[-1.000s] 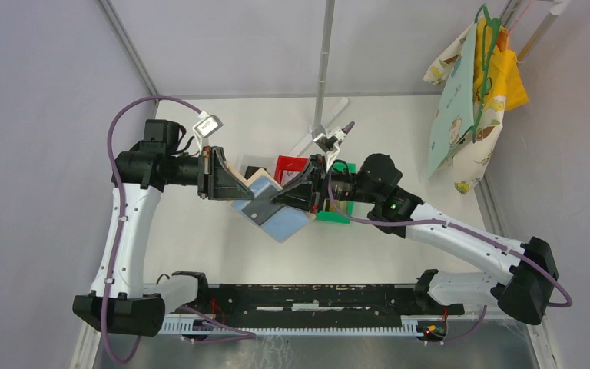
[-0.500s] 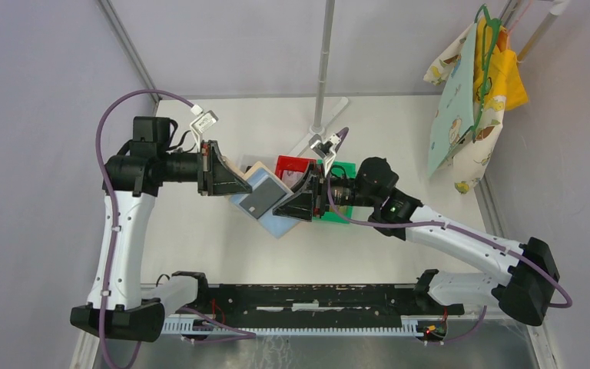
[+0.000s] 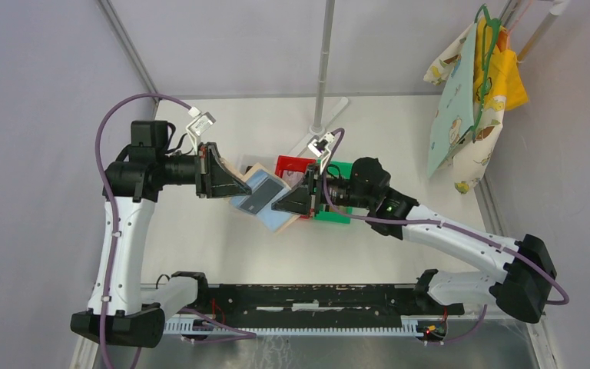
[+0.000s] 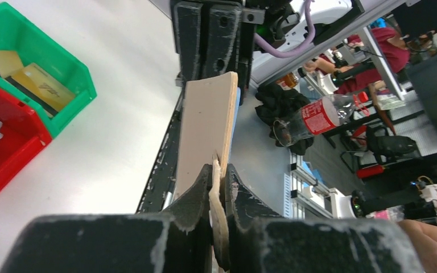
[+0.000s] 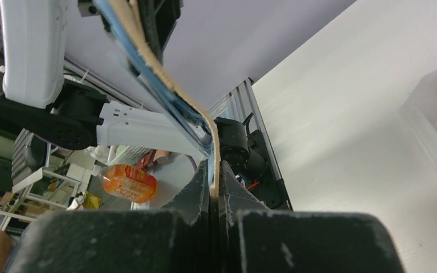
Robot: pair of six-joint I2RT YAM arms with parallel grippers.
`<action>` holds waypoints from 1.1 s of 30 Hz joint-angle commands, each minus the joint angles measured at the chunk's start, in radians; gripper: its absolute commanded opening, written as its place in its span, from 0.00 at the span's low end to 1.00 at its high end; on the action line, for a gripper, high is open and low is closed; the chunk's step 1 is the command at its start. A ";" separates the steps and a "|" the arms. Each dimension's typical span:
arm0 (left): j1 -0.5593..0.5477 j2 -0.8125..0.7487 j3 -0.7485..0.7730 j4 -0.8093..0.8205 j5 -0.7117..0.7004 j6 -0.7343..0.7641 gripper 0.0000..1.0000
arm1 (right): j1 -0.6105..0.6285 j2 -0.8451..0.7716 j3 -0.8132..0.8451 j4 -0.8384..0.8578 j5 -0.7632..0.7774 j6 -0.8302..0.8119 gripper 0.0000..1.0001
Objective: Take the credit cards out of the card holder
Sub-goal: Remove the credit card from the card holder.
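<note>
The tan card holder [image 3: 273,217] hangs open in the air between both grippers, its light blue inside facing up. A dark grey card [image 3: 259,198] lies in its pocket. My left gripper [image 3: 234,188] is shut on the holder's tan left edge; the left wrist view shows the fingers [image 4: 196,190] pinching the tan flap [image 4: 207,119]. My right gripper [image 3: 283,204] is shut on the holder's right edge; the right wrist view shows it [image 5: 214,170] clamped on the tan and blue layers [image 5: 165,85]. Gold cards with a dark stripe [image 4: 34,85] lie in the green bin [image 4: 71,71].
A red bin [image 3: 292,164] and the green bin [image 3: 344,171] stand just behind the holder, under my right wrist. A metal pole [image 3: 324,69] rises at the back. Cloths on a hanger [image 3: 469,100] hang at the far right.
The right gripper has shifted a little down. The left arm's elbow has drawn back to the left. Both grips are unchanged.
</note>
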 commanded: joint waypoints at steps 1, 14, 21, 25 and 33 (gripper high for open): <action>0.002 -0.013 -0.047 0.008 0.129 -0.037 0.02 | 0.001 0.048 0.078 0.066 0.094 0.078 0.00; 0.003 -0.051 0.004 0.091 -0.190 -0.020 0.02 | 0.001 0.006 0.026 0.104 0.090 0.080 0.00; 0.002 -0.042 -0.001 0.113 -0.204 -0.059 0.03 | 0.000 -0.064 -0.068 0.230 0.050 0.079 0.00; 0.003 -0.022 -0.019 0.102 -0.084 -0.064 0.28 | 0.001 -0.054 -0.067 0.280 0.011 0.108 0.00; 0.003 -0.023 -0.076 0.056 0.055 -0.037 0.42 | 0.001 -0.018 -0.022 0.301 -0.027 0.117 0.00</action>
